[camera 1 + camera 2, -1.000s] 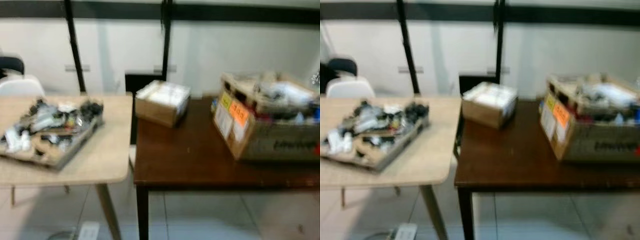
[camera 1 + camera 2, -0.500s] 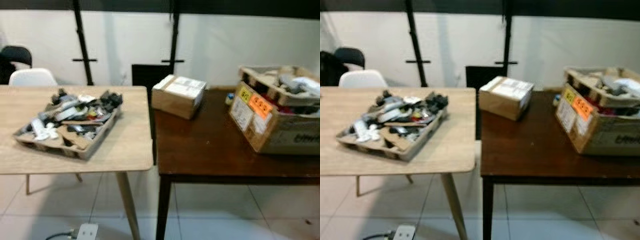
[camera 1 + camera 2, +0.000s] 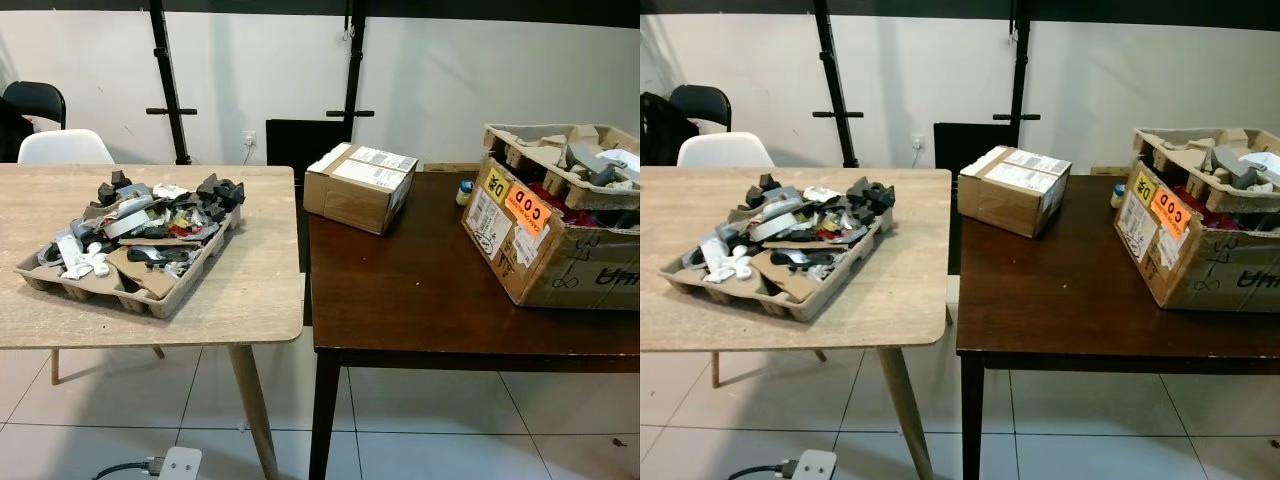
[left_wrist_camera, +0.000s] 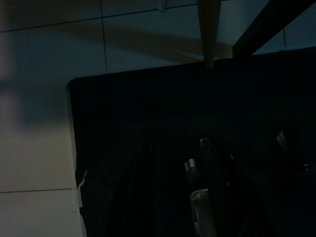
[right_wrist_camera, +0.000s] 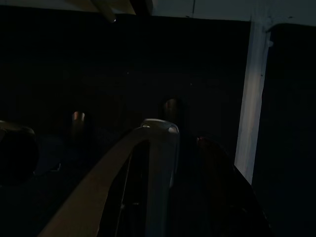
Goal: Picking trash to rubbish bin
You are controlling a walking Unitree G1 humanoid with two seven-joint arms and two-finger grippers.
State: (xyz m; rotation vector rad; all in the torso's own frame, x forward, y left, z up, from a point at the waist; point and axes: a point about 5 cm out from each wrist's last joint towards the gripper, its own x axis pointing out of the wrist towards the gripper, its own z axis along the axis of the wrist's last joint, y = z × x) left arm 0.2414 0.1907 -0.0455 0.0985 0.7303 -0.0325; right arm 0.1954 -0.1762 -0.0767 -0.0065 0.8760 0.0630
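Note:
A pile of trash (image 3: pixel 150 215), black, white and grey scraps, fills a moulded cardboard tray (image 3: pixel 75 285) on the light wooden table (image 3: pixel 255 290) to my left. Both arms hang idle in the shade. The left wrist view is very dark, with the left gripper (image 4: pixel 202 197) only a dim shape over floor tiles. The right wrist view is just as dark, and the right gripper (image 5: pixel 155 163) appears as a pale curved form.
A dark brown table (image 3: pixel 420 290) adjoins the light one and carries a small taped box (image 3: pixel 358 186), a little bottle (image 3: pixel 464 191) and a big open carton (image 3: pixel 560 240) of packing. A white chair (image 3: pixel 65 147) and black chair (image 3: pixel 35 100) stand behind. A white part of my own body, with a cable plugged in, shows at the bottom edge.
The camera has swung left and the picture has sharpened, so both tables sit further right in view. Nothing on the tables has moved.

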